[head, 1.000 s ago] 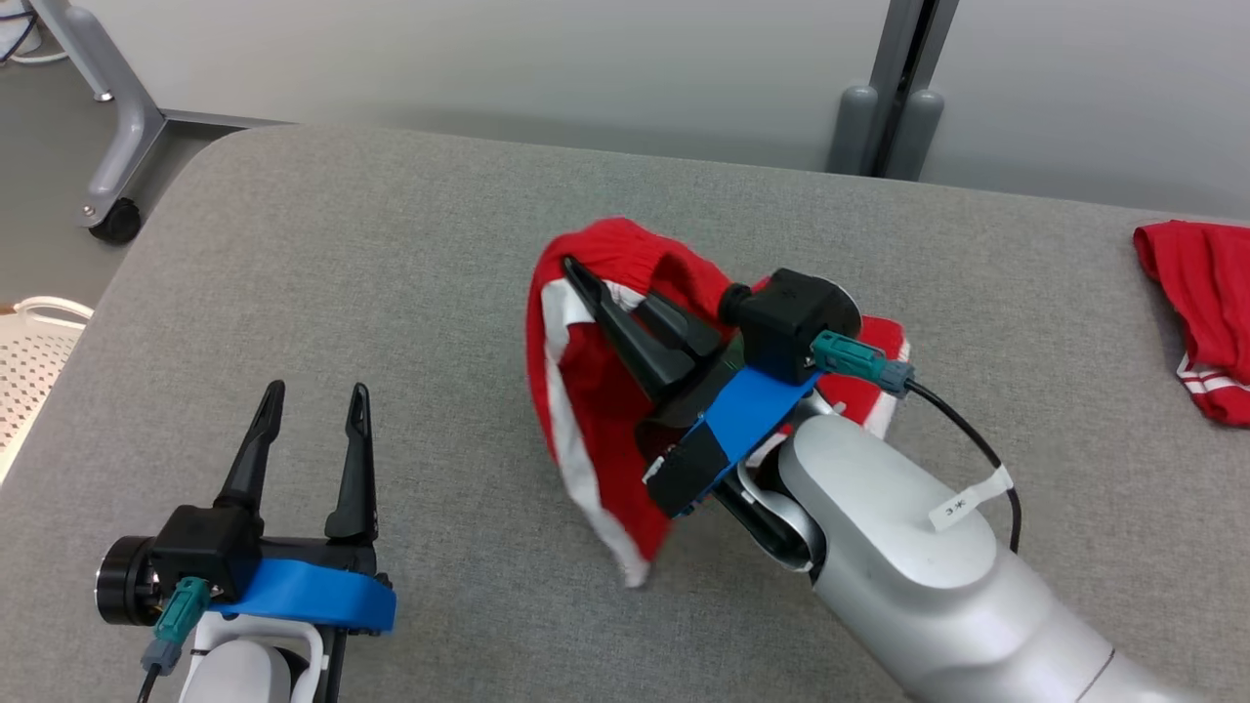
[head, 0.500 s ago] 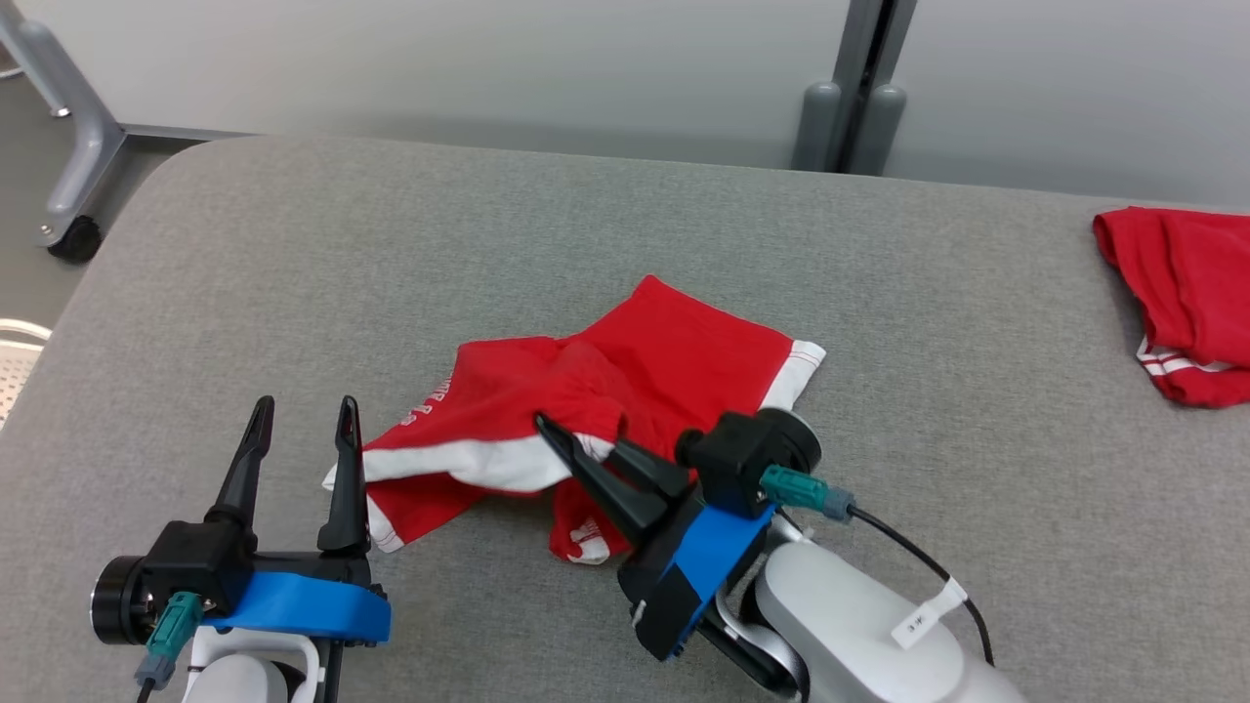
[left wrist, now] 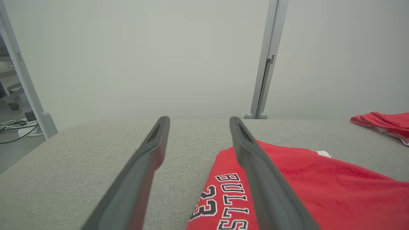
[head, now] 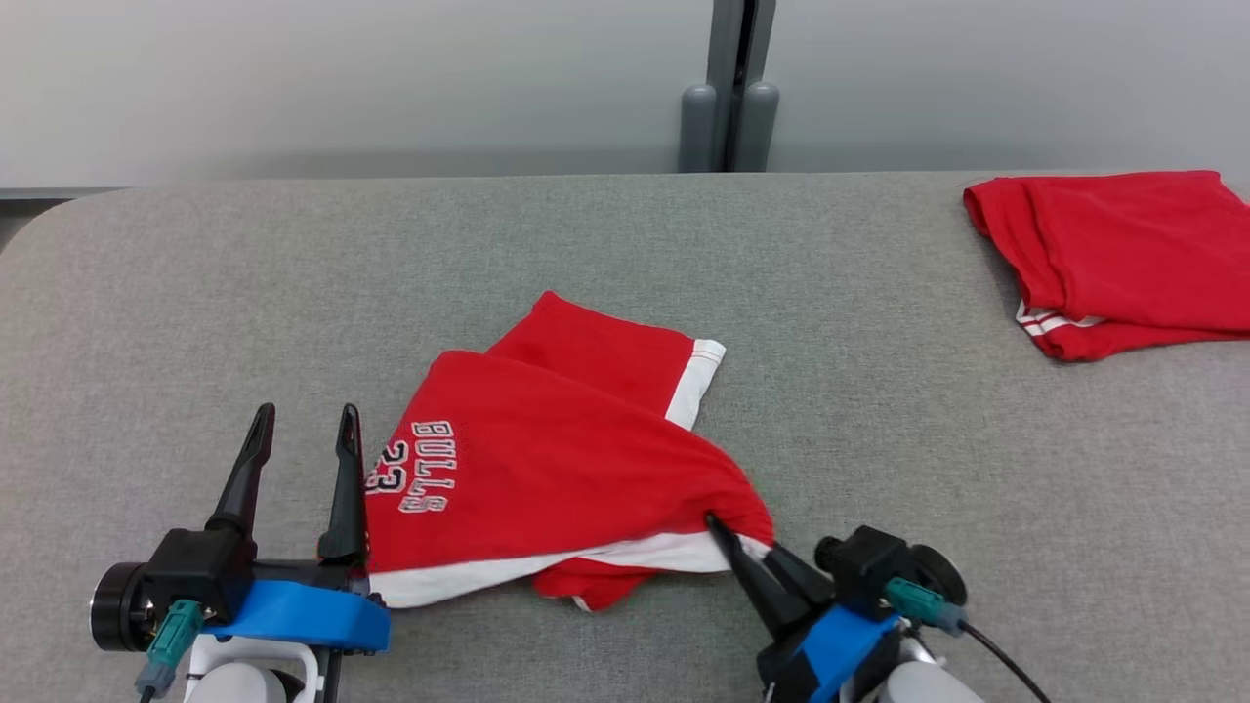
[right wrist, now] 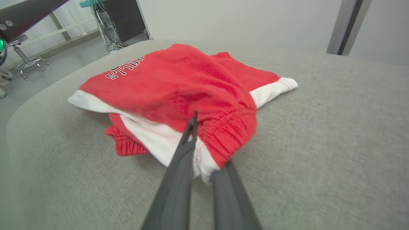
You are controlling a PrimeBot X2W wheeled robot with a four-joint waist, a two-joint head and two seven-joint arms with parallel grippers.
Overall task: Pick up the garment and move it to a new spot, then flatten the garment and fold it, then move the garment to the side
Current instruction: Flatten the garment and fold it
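The table (head: pixel 879 410) lies bare left of the left claw (head: pixel 307 415), along the far edge, and between the shorts (head: pixel 547 478) and the second garment (head: pixel 1123 244) at far right. The shorts, pinched by the right claw (head: pixel 718 527), block the near middle.

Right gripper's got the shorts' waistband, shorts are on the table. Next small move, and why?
Probably draw the right gripper a little further right, then open it to let go of the shorts. The right gripper is shut on the waistband, yet the cloth lies bunched, so a little more pull could spread it before letting go.
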